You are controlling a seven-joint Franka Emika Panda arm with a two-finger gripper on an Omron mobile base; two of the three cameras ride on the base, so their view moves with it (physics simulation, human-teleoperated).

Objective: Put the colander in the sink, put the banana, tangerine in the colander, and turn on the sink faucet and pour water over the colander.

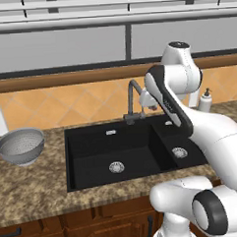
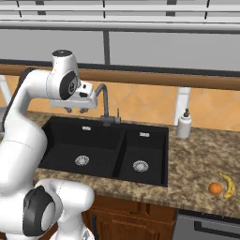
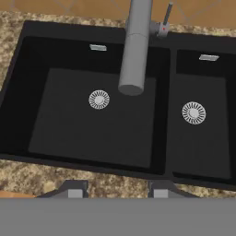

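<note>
The silver-grey colander (image 1: 21, 145) stands upright on the counter, left of the black sink (image 1: 93, 158). At the far right of the counter, the banana (image 2: 229, 185) and tangerine (image 2: 215, 188) lie side by side. The dark grey sink faucet (image 2: 104, 101) rises behind the divider between the two basins. My gripper (image 2: 77, 110) hangs high over the large basin, just left of the faucet's neck, open and holding nothing. The hand view looks straight down past the fingertips (image 3: 76, 189) at the spout (image 3: 135, 50) and both drains; both basins of the sink (image 3: 69, 129) hold nothing.
A white soap dispenser (image 2: 183, 124) stands on the counter right of the sink, in front of the orange tiled backsplash. Speckled granite counter (image 1: 35, 189) runs all around the sink. My own arm crosses in front of the small basin in the left base view.
</note>
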